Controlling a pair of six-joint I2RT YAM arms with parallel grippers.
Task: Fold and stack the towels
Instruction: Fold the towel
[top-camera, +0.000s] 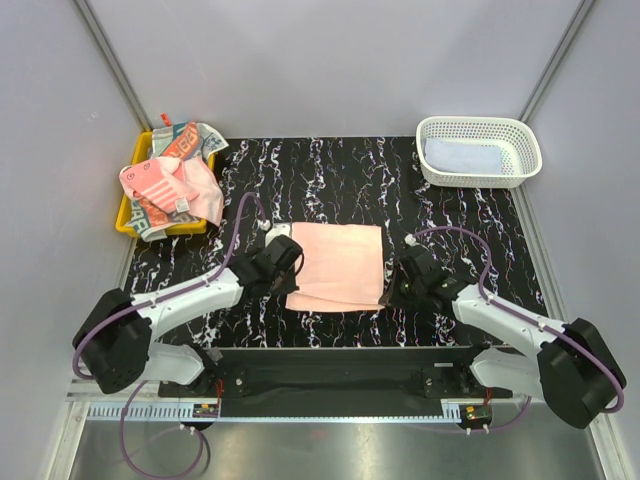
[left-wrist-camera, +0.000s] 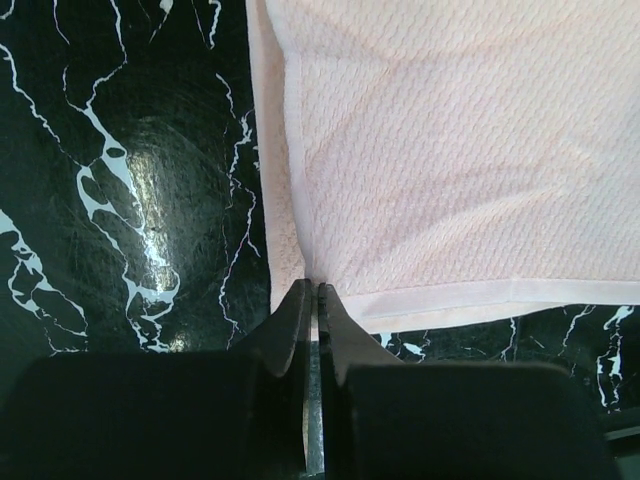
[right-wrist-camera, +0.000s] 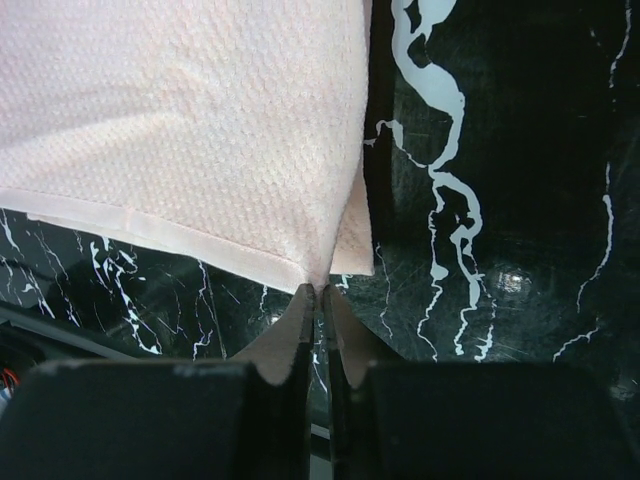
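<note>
The pink towel (top-camera: 338, 265) is lying flat mid-desk (top-camera: 460, 215), nearly square. The left jaws are pinching its near-left corner and the right jaws are closing tight on its near-right corner. Its far edge is lying straight ahead of both.

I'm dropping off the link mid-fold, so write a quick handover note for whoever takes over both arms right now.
Grippers: the left gripper is shut on the pink towel at its near left corner; the right gripper is shut on its near right corner.
Position: the pink towel lies flat on the table. Two layers show at its near edge, so it seems to be folded once.
Done: a pale blue towel lies folded in the white basket, far right.
Left: finish folding and stack the pink one, then work through the heap of unfolded towels in the yellow tray, far left.
</note>
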